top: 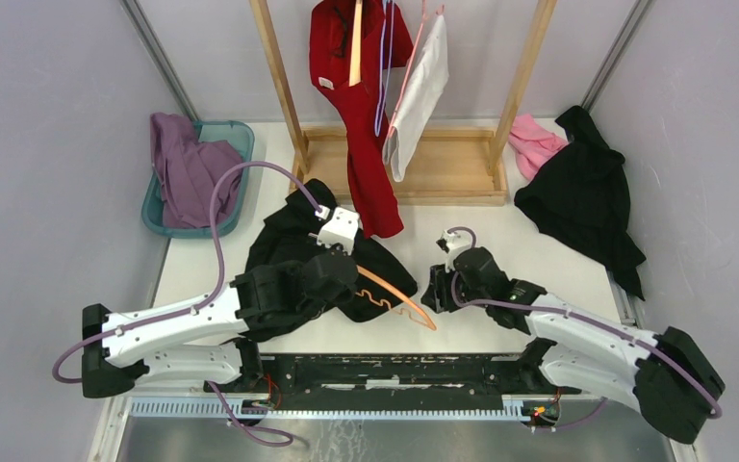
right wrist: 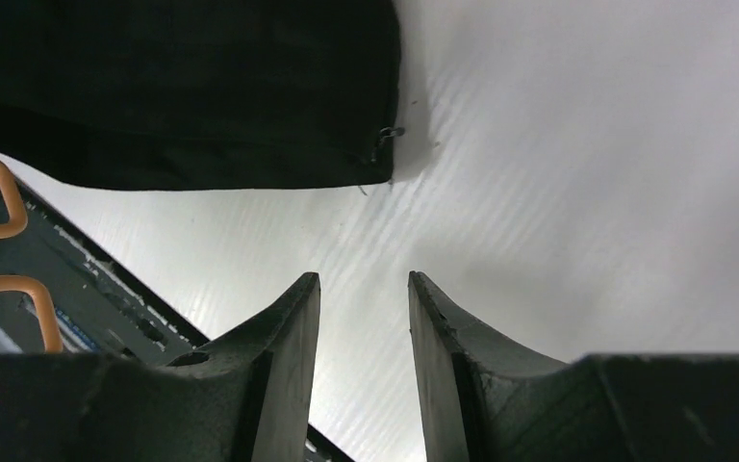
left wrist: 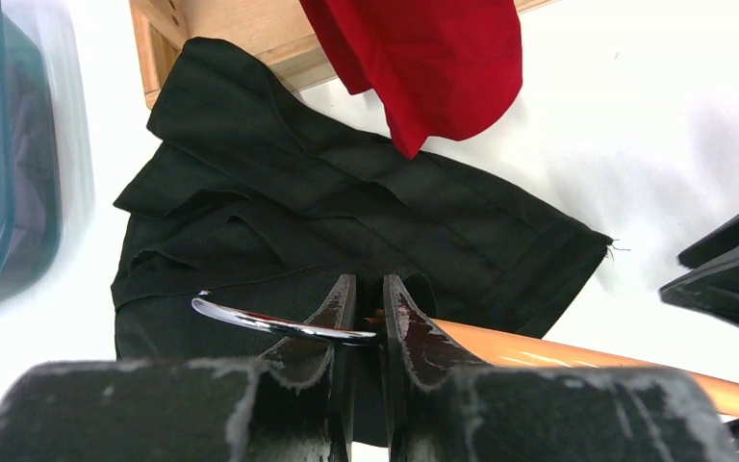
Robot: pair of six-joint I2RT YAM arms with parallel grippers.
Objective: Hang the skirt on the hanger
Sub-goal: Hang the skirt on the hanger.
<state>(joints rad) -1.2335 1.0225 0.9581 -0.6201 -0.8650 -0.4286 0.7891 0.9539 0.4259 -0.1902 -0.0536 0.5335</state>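
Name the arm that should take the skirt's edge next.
Right. The right tool hangs open and empty near the skirt; the left tool is shut on the hanger.

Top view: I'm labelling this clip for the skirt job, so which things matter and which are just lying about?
Job: black skirt; orange hanger; left gripper, shut on the hanger; right gripper, open and empty.

Lying about: wooden rack; red garment; white garment; basket; purple cloth; pink cloth; black garment on the right.
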